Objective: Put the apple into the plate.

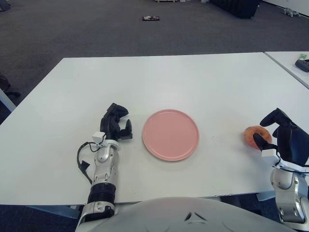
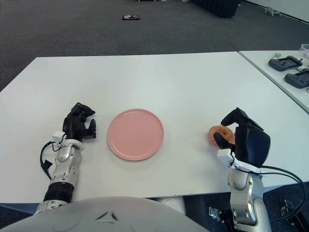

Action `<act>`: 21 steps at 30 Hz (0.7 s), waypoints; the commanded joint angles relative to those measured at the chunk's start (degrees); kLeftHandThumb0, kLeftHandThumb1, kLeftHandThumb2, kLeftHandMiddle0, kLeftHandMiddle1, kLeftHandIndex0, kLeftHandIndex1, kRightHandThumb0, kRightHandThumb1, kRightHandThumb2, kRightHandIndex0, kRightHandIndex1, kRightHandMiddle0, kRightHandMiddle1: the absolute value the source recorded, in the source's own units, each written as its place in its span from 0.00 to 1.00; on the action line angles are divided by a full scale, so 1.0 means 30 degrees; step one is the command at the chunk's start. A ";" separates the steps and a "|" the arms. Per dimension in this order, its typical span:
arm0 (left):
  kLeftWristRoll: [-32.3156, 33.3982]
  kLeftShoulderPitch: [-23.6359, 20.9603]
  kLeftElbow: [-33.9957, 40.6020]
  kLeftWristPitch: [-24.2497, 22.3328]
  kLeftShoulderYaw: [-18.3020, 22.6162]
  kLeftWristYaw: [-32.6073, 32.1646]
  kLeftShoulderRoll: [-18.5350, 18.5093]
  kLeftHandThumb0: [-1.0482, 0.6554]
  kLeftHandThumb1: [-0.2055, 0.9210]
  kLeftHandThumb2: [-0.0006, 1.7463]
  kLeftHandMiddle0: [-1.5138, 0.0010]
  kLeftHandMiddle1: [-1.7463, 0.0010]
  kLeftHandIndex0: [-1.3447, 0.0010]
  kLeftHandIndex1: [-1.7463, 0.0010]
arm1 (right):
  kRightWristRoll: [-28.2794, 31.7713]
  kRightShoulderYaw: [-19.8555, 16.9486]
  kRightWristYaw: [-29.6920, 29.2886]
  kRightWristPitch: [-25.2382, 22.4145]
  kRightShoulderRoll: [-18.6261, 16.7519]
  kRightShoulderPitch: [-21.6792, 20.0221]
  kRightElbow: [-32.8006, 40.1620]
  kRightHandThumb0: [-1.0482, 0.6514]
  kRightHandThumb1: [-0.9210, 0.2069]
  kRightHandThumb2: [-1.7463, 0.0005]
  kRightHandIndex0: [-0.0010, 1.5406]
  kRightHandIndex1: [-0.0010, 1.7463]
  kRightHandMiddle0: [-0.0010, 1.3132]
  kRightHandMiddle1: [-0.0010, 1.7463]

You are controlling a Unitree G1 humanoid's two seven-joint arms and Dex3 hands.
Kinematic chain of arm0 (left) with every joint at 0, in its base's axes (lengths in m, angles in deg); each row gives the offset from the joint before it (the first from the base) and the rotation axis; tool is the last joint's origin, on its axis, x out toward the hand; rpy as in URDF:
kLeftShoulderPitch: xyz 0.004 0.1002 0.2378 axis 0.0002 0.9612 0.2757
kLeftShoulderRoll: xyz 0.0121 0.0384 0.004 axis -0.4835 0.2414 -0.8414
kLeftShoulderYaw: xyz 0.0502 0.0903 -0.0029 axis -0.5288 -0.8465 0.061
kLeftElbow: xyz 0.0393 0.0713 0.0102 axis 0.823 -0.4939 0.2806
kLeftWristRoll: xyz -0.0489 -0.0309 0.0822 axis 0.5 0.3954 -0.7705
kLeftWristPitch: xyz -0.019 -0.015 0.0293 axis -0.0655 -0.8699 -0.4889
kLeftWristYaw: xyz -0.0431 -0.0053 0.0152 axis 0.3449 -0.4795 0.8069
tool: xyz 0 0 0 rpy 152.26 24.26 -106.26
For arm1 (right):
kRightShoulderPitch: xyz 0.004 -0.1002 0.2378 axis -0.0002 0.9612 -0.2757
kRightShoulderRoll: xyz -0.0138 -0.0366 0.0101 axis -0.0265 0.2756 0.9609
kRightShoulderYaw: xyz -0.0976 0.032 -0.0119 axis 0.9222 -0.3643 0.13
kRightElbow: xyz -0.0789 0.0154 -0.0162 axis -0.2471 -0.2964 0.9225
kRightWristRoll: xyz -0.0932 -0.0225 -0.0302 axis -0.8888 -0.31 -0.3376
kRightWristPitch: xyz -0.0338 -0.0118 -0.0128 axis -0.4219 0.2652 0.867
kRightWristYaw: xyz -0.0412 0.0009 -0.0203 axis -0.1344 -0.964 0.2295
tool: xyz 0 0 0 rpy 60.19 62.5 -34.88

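The reddish-orange apple (image 1: 251, 136) sits on the right part of the white table (image 1: 164, 82). My right hand (image 1: 260, 129) stands upright against the apple's right side, with fingers (image 2: 232, 116) apart from it and the thumb against its front, still closing. I cannot tell whether the apple is off the table. The round pink plate (image 1: 170, 134) lies empty at the table's middle front, well to the left of the apple. My left hand (image 1: 117, 126) shows just left of the plate, fingers loosely bent and holding nothing.
A second table (image 2: 282, 79) stands to the right across a narrow gap and carries black devices (image 2: 285, 63). A small dark object (image 1: 150, 18) lies on the carpet beyond the table. The table's right edge is well away from the apple.
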 commanded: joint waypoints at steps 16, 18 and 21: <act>0.0136 0.0550 -0.0892 -0.0664 0.0092 0.0033 0.0051 0.61 0.11 1.00 0.39 0.00 0.46 0.06 | 0.1575 -0.0637 0.0349 0.1924 -0.0201 -0.0159 -0.0109 0.62 0.92 0.00 0.64 0.90 0.55 1.00; 0.0162 0.0532 -0.0945 -0.0616 0.0101 0.0102 0.0033 0.61 0.11 1.00 0.39 0.00 0.46 0.06 | 0.1635 -0.0705 0.0134 0.2118 -0.0329 -0.0233 -0.0194 0.62 0.92 0.00 0.64 0.90 0.55 1.00; 0.0178 0.0525 -0.0953 -0.0596 0.0105 0.0122 0.0029 0.61 0.11 1.00 0.39 0.00 0.46 0.06 | 0.1678 -0.0783 0.0107 0.2250 -0.0447 -0.0263 -0.0233 0.62 0.92 0.00 0.65 0.90 0.55 1.00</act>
